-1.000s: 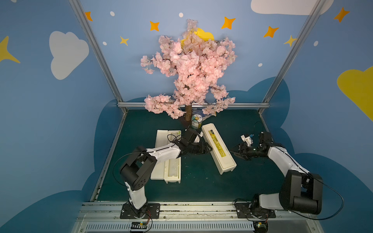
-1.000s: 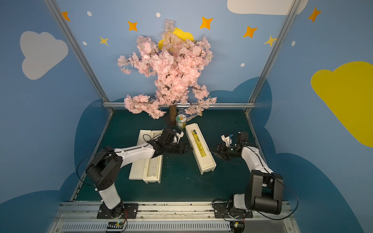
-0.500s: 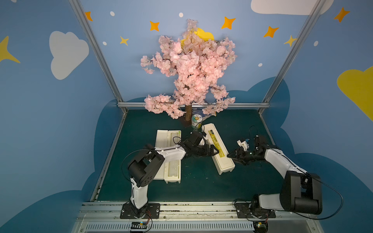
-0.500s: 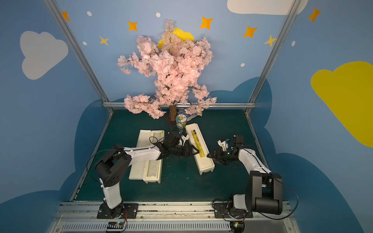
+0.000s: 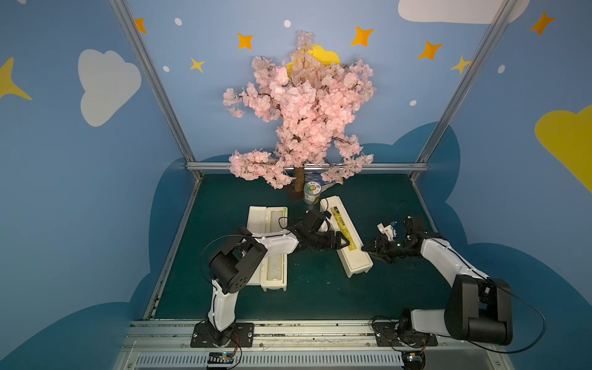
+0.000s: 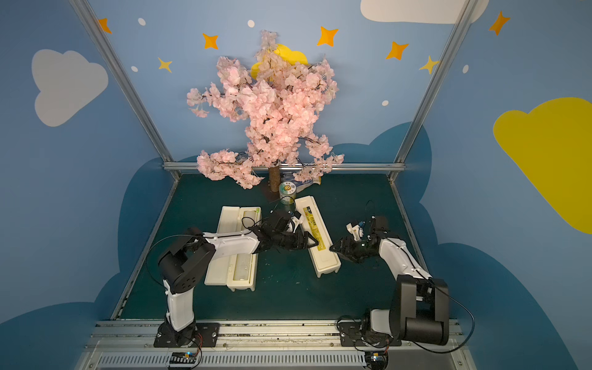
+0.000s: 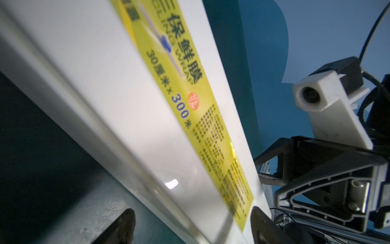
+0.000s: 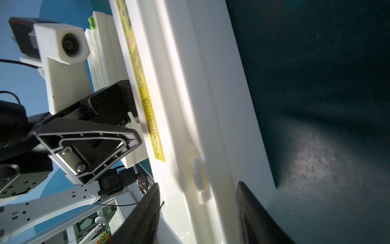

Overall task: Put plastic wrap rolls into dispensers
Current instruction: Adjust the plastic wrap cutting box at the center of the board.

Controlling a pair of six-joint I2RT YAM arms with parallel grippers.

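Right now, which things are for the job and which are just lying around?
For the job: open dispenser, roll inside it, closed dispenser.
Just lying about: can, tree.

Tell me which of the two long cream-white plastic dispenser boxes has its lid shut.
The slanted cream-white box showing its yellow label strip on top. The other dispenser box lies open, a translucent white film roll in its trough.

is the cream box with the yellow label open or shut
Shut: the long cream-white plastic dispenser box with the yellow label strip has its lid down flat, label up, no trough showing.
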